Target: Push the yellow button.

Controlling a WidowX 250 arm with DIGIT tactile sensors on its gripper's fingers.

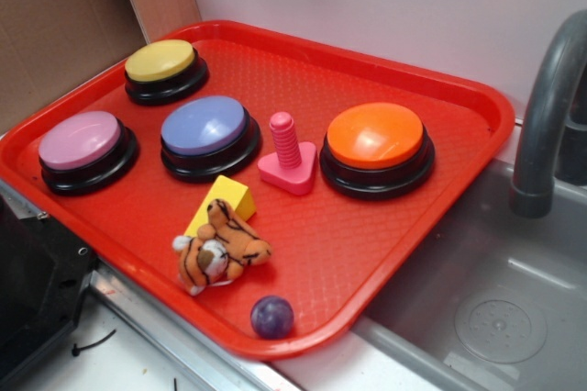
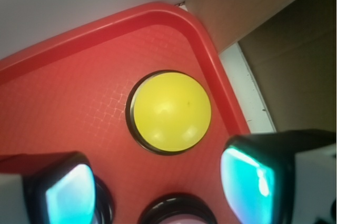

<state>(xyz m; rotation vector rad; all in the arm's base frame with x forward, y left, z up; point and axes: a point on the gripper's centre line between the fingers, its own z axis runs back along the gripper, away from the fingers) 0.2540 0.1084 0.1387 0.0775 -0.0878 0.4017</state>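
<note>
The yellow button [image 2: 169,112] sits in the far corner of the red tray [image 2: 63,103], just beyond the purple button [image 1: 206,132], with the hand [image 2: 158,192] spread, pinching nothing.

Round domed yellow button [image 2: 169,112] on a black circular base sits on the red textured plastic tray [image 2: 63,98], near its curved corner rim. Two black gripper fingers [image 2: 60,190] with teal pads frame the lower edge, spread apart, clear of the button.
</note>
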